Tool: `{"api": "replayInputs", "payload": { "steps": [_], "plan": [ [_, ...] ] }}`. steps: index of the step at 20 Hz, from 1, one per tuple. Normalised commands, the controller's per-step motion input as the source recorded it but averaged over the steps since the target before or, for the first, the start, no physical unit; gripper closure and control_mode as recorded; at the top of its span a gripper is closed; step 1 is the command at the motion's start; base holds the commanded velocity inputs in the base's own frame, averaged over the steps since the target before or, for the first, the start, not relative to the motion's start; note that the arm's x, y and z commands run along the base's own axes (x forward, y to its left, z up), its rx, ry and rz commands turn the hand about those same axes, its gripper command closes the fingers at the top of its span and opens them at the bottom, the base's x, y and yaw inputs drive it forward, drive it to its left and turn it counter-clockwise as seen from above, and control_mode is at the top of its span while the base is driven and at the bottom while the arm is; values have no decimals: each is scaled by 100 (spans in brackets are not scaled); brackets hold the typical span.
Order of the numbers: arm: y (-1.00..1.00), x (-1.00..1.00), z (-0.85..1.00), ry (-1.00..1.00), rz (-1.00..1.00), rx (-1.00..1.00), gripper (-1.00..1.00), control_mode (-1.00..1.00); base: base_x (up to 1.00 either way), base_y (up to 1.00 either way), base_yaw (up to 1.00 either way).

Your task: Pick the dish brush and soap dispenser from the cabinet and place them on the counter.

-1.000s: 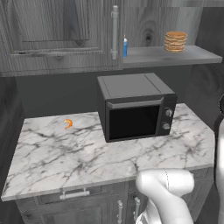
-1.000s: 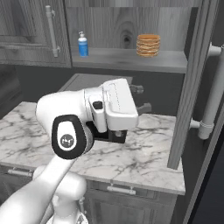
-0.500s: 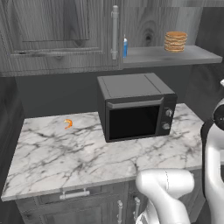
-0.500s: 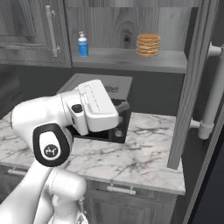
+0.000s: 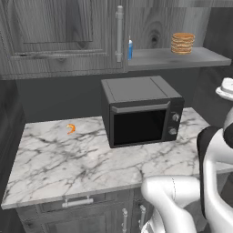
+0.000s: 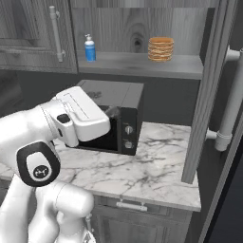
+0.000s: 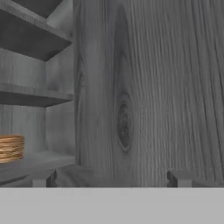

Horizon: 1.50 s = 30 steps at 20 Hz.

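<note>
Left base view: small blue soap bottle with white pump [image 5: 130, 48] at twelve o'clock on grey cabinet shelf [image 5: 182, 58], above white marble surface [image 5: 54, 159].

Right base view: same bottle [image 6: 89, 48] at eleven o'clock.

Hand view: jaws wide, empty, facing cabinet wood. Still approaching; next, aim toward bottle.

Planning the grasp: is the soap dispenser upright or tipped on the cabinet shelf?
Upright. The soap dispenser stands on the cabinet shelf with its white pump pointing up, left of the stack of tan discs.
</note>
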Motion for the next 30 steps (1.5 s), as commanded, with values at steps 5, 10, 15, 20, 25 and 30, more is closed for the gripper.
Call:
{"api": "replayInputs", "payload": {
  "steps": [5,10,15,20,25,30],
  "plan": [
    [52,-1,7,0,21,-2,-100,-100,0,0,0],
    [52,0,7,1,21,-2,-100,-100,0,0,0],
    [53,-1,5,1,21,-2,-100,-100,0,0,0],
    [43,0,2,0,20,-3,-100,-100,0,0,0],
    [29,-5,7,0,17,-2,-100,-100,0,0,0],
    [28,-6,15,0,12,-4,-100,-100,0,0,0]
  ]
}}
